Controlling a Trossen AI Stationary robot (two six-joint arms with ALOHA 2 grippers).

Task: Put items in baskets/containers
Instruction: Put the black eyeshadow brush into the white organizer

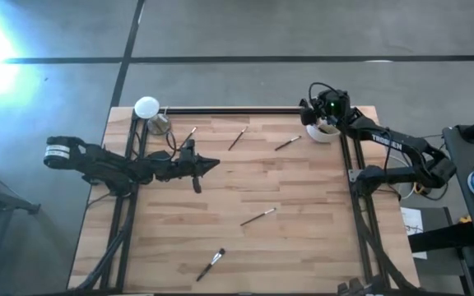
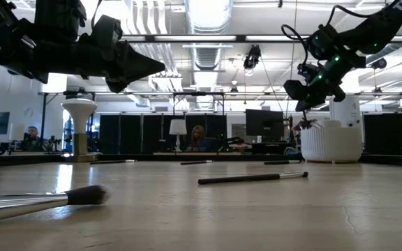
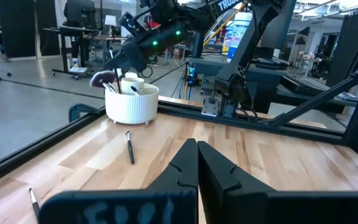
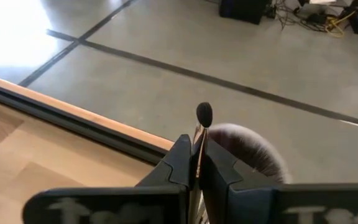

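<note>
High view: 5 brushes loose, 1 cup.

Below the right gripper, the pinched brush has its handle hidden between the fingers. The cup beneath is largely covered; a fluffy brush head behind blurs.

Open-plan lab: desks, monitors

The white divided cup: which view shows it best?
The left wrist view: the cup shows whole on the table, ribbed wall clear, brush heads standing inside, the right gripper above it. The high view half hides it under that arm; the low view shows only its side; the right wrist view misses it.
</note>
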